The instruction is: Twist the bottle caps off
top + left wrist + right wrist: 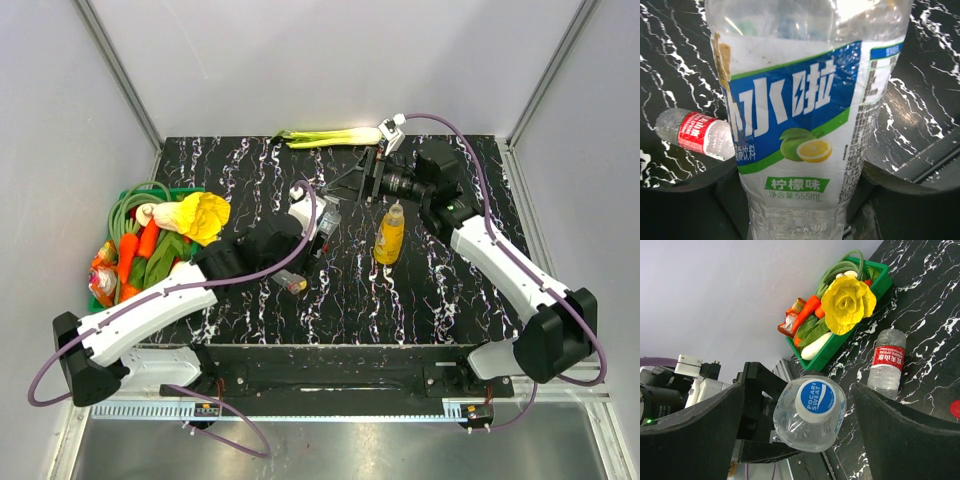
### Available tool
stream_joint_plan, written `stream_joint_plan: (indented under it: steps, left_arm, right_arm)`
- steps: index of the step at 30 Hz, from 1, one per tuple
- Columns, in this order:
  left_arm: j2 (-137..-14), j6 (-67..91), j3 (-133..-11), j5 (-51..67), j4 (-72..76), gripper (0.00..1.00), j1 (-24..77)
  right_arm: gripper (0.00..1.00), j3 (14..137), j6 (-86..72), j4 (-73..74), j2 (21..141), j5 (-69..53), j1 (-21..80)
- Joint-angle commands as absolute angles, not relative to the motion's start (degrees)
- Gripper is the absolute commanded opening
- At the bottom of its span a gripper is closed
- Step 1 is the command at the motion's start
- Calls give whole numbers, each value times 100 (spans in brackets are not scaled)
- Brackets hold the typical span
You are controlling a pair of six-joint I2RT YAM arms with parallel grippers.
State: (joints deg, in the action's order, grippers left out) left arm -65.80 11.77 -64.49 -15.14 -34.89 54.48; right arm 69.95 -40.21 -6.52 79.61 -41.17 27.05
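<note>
The left tool (800, 200) pinches the blue-green-labelled bottle (800, 100) over the black marbled desk (350, 300). The red-labelled bottle (886, 365) lies on its side near it, and the smaller juice bottle (389, 235) stands upright. The right tool (807, 410) is spread wide either side of the held bottle's white-blue cap (815, 396), not touching it.

Between our right arm's black fingers (690, 440) we see a clear plastic bottle (790, 432) under a round white cap (814, 399) bearing a blue disc with white lettering. Between the left arm's black fingers (685, 210), its label (790, 100) runs blue, white and green, with a green lime and a yellow lemon pictured. Beyond the fingers lie a clear bottle with a red label (887, 367), a small red round cap (954, 409) and the black surface (935, 315), veined in white.
</note>
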Motion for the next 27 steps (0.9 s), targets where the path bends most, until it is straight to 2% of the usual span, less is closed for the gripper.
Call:
stream_joint_plan:
  steps: [1, 9, 14, 21, 26, 27]
  left_arm:
    - [-6697, 1274, -6829, -2303, -3577, 2, 5537]
    - [-6785, 1266, -6847, -2338, -3586, 2, 5590]
    - [-6812, 1274, -6856, -2408, -3630, 2, 5616]
    - [-6855, 1283, -6829, -2435, -3683, 2, 5634]
    - [-6926, 1292, -6715, -2356, -3674, 2, 5634]
    - [-6934, 1301, -6689, -2312, -3656, 2, 5634]
  right_arm:
    - [90, 7330, -4061, -440, 8007, -4114, 2681]
    - [58, 7330, -4183, -466, 8121, -4306, 2681]
    - [53, 7321, -4289, -562, 8182, -4368, 2681]
    - [25, 7295, -4324, -589, 8235, -4421, 2681]
    - [0, 7225, -4245, -589, 8235, -4421, 2681]
    - [0, 7207, -4219, -589, 8235, -4421, 2681]
